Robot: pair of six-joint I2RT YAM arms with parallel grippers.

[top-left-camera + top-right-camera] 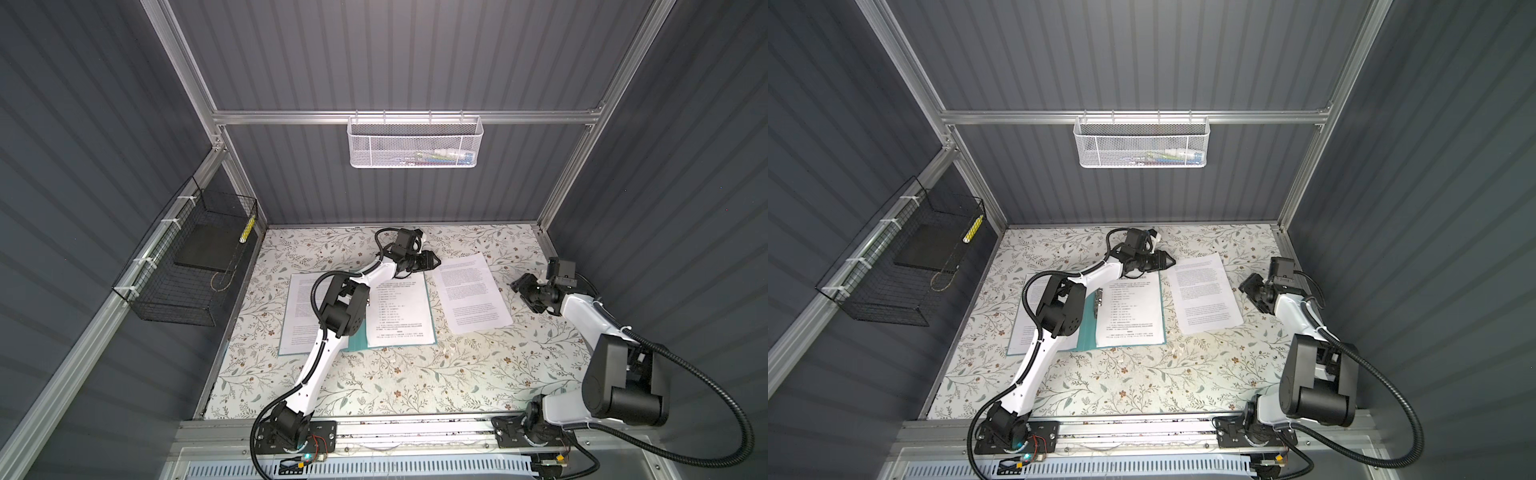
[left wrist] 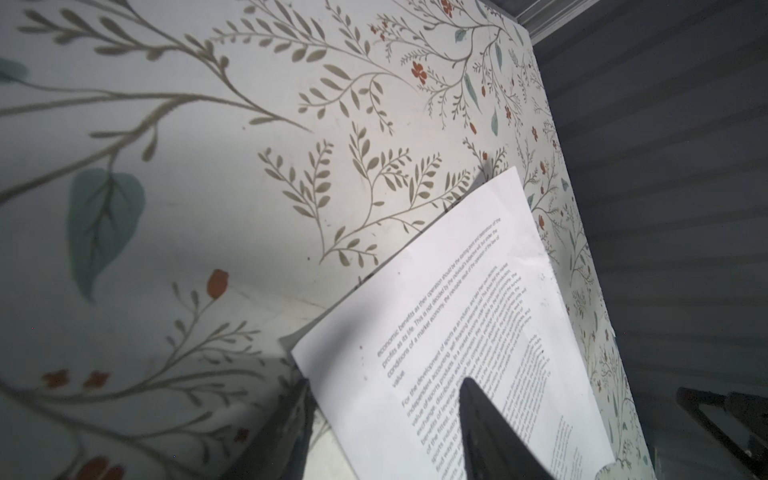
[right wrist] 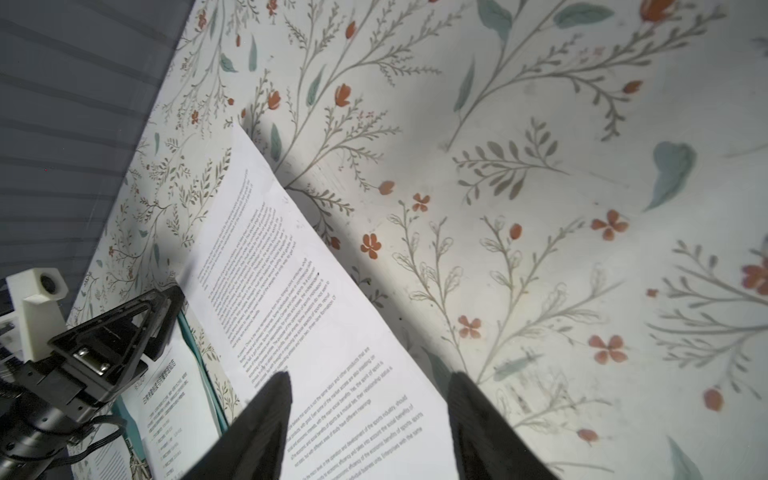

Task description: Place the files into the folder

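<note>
The folder (image 1: 356, 340) lies open and flat in the middle of both top views, and its green shows at the lower edge. Two other sheets (image 1: 399, 316) already lie on it, one on each side. A small silver clip bar (image 1: 1098, 303) sits between them. One loose sheet (image 1: 469, 295) lies on the flowery table (image 1: 395, 386), just right of the folder and a little right of the middle. That is the one I think I must move. My left gripper (image 1: 434, 262) is at the upper left corner of that sheet. Its jaws are apart, and the wrist view shows one finger over the paper and one just off its edge, so it grasps nothing. My right gripper (image 1: 520, 294) is just beside the right edge of the sheet. Its jaws are also apart and hold nothing. I think the sheet is very light, thin and floppy. It will bend and droop if I hold only one spot. It lies flat on a smooth table, so it will likely slide away when I push on it, and a hard pinch could crease it. The upper corner looks curled up a little, with a shadow under it. I think that is the best place to pinch, at the very edge. A second pinch on the right edge would keep the sheet from flopping.
</note>
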